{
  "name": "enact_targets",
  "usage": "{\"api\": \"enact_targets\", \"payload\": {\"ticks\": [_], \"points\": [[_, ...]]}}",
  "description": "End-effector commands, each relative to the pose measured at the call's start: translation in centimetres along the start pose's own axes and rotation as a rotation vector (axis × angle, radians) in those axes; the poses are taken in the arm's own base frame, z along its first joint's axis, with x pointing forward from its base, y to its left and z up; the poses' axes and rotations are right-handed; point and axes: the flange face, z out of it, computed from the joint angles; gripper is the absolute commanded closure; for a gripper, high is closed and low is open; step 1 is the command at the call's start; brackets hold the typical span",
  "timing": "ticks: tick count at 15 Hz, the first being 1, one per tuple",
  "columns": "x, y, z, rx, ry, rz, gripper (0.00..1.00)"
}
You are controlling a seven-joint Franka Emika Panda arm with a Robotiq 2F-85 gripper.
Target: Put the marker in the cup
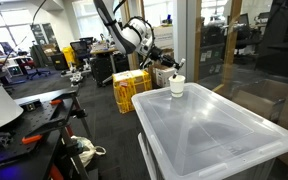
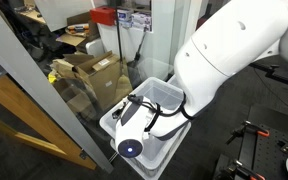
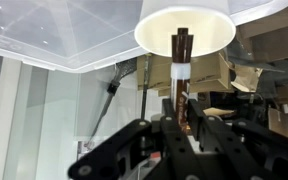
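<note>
Marker [image 3: 182,70] pinched in gripper [image 3: 184,118], tip at cup [image 3: 216,25] mouth: insertion step, likely needing slight descent before release.

The cup [image 1: 177,88] stands on the bin lid [image 1: 219,130] near one corner; the marker [image 3: 182,52] is directly over its mouth.

Gripper [image 3: 182,122] enters from the bottom edge, dark, jaws closed on the marker [image 3: 181,75]. The marker stands vertical in frame: reddish-brown at the jaws, a light band above, then a dark end. That end overlaps the white oval mouth of the cup [image 3: 212,28] at the top edge. How deep it sits cannot be judged. A translucent bin [image 3: 64,35] fills the upper left.
</note>
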Motion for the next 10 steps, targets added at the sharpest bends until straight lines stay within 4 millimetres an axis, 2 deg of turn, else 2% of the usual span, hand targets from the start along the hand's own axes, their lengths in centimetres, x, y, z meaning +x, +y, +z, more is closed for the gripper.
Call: {"api": "enact_targets", "payload": {"ticks": [1, 10], "points": [[-0.1, -1.2, 0.7, -0.026, 0.002, -0.017, 0.95], [-1.0, -2.6, 1.9, -0.039, -0.029, -0.059, 0.95]]}}
